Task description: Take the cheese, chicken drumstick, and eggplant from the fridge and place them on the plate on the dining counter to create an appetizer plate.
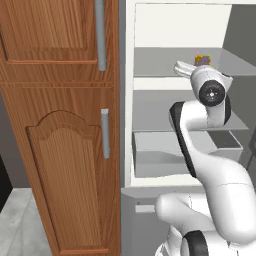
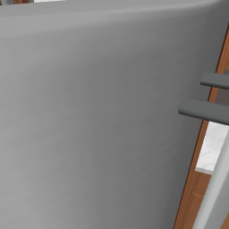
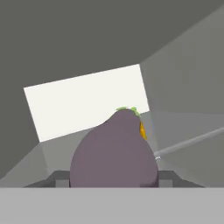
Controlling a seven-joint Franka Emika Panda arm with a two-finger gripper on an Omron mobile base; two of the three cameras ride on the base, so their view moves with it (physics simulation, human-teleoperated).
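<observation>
The eggplant [image 3: 114, 151], a dull-purple lump with a green stem cap, sits between my two fingertips in the hand view, its flanks against both pads. My gripper [image 3: 114, 178] is shut on it. A sliver of orange cheese [image 3: 142, 130] peeks out behind the eggplant's right side. From the left base view, my hand [image 1: 184, 68] reaches into the open fridge [image 1: 129, 125] at its upper shelf, with a small yellow piece, the cheese [image 1: 203, 60], just beyond it. The eggplant itself is partly hidden behind the wrist there.
A brown wooden cupboard [image 1: 60, 150] with grey bar handles [image 1: 105, 132] stands left of the fridge. Lower shelves and a drawer [image 1: 160, 155] lie under my arm. The grey fridge door [image 2: 89, 116] stands close on my right, with a strip of wood and marble counter [image 2: 214, 143] past it.
</observation>
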